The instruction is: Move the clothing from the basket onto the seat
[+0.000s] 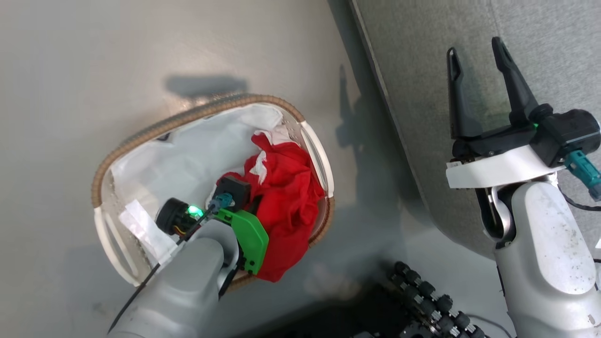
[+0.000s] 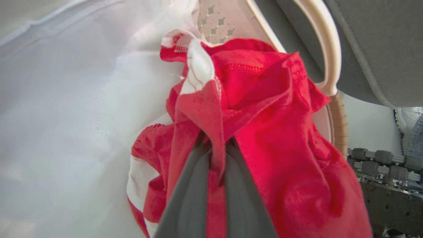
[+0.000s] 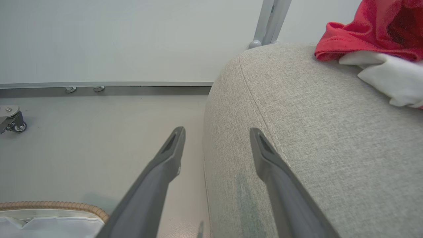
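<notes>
The basket stands on the floor, its white liner showing. Red clothing is heaped at its right end and spills over the rim. My left gripper reaches down into that heap and is shut on a fold of the red clothing. In the head view its fingers are mostly hidden. My right gripper hovers open and empty over the edge of the grey seat. In the right wrist view a red and white garment lies on the seat at the far end.
Grey floor surrounds the basket. My wheeled base with black rollers sits at the lower middle. A shoe shows beyond the basket in the left wrist view. A caster and a wall rail stand far off.
</notes>
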`<state>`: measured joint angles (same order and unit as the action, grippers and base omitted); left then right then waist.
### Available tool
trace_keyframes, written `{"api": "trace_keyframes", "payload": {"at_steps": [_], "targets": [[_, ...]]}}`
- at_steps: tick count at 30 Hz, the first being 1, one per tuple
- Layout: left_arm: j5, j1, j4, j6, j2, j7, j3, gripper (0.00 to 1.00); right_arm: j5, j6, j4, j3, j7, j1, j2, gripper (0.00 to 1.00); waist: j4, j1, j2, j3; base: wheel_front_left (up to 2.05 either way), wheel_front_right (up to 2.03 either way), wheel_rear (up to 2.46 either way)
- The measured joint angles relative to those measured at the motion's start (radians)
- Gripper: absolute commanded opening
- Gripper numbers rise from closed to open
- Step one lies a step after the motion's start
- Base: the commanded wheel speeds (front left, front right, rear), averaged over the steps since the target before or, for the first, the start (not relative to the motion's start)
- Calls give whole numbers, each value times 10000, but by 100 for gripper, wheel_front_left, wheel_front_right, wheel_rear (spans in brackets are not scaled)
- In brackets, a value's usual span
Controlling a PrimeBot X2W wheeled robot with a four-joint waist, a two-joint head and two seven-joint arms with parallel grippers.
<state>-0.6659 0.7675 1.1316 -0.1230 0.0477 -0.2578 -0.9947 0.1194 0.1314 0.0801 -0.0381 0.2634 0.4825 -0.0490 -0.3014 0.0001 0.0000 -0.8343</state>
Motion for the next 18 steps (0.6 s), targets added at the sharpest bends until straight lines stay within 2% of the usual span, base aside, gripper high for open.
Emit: {"api": "trace_keyframes", "payload": {"at_steps": [5, 18], "targets": [[77, -551, -930, 86, 17, -35, 261, 0, -286, 0, 257, 0, -2, -303, 6, 100, 211, 0, 0, 843, 0, 0, 0], [1866, -2664, -4500, 372, 336, -48, 2134, 0, -909, 0, 909, 150, -2, -1706, 10, 100, 879, -1, 0, 3580, 0, 0, 0]]}}
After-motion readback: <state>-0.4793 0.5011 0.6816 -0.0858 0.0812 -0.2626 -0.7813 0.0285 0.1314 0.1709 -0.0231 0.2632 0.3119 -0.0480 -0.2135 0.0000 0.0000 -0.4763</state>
